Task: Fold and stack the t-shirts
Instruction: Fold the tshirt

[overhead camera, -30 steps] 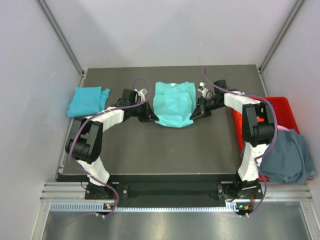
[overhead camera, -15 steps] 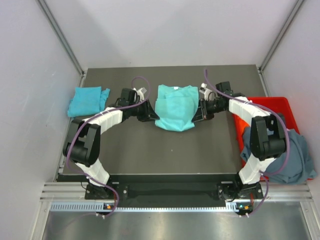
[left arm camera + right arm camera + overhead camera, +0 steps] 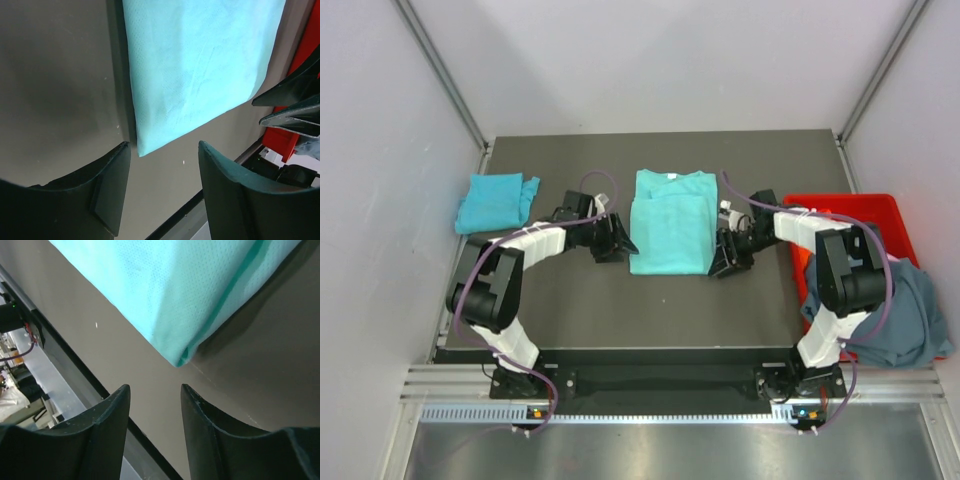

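Top view: mint-teal short-sleeved cloth shirt [image 3: 670, 225] lies folded into a rectangle mid-way across the dark surface [image 3: 620, 310], collar at the far side. The left hand [image 3: 623, 245] is just left of its near-left corner and the right hand [image 3: 725, 262] just right of its near-right corner. Both are low and close to the cloth. The brighter cyan-blue folded shirt [image 3: 495, 202] lies well left of the teal one. The slate grey-blue shirt [image 3: 905, 310] is draped over the red plastic crate [image 3: 850, 215], well right of it.

Risks: a finger snagging the hem on lift-off would drag the fold open. The grey shirt overhangs the crate rim and could slide off.

Left wrist: left hand [image 3: 164, 147] is spread and empty, with the teal shirt's [image 3: 200, 65] corner pointing into the gap. Closing or advancing from here would pinch or push that corner.

Right wrist: right hand [image 3: 155, 390] is spread and empty. The teal shirt's [image 3: 190, 290] folded corner sits just beyond the fingertips with layers stacked loosely, so a nudge could peel them apart.

Writing: none readable. There's a pale speck at the collar in the top view, too small to tell.
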You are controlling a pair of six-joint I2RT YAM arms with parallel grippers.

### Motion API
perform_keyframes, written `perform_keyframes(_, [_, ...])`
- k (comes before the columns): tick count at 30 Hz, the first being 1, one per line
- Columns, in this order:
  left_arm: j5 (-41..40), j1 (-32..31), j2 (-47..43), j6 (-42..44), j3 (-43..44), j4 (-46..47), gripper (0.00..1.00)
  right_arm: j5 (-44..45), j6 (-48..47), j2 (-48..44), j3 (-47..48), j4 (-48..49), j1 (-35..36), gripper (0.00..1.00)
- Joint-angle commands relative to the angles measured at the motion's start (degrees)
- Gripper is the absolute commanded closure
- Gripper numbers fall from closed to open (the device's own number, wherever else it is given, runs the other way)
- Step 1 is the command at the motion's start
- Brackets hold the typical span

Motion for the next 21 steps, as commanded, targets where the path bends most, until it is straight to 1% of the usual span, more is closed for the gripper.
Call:
perform_keyframes(1, [0.1,0.2,0.9,-1.5,-0.2,0.8,0.39,1.1,-2.0,-1.2,-0.9,0.4,-0.1,0.54])
perform_keyframes(4, [0.8,0.1,2.3,-1.9,-0.3,1.5,0.38,1.1,-1.9,-0.8,-1.5,1.1,-0.1,0.54])
perform_keyframes(11, [2.4,-0.7,5.5,-3.2,0.1,3.8,0.38,0.3,-2.1,6.3,1.2,1.3,-0.1,0.55])
perform_keyframes(16, [2.8,-2.4,6.2,-3.5,-0.4,4.5,0.38,-0.3,-1.9,8.1,1.7,2.3,0.0,0.56])
perform_keyframes(21, [3.1,-4.3,6.3,-3.7,-0.3,4.1,0.44,-0.5,-1.4,8.6,1.7,3.4,0.0,0.57])
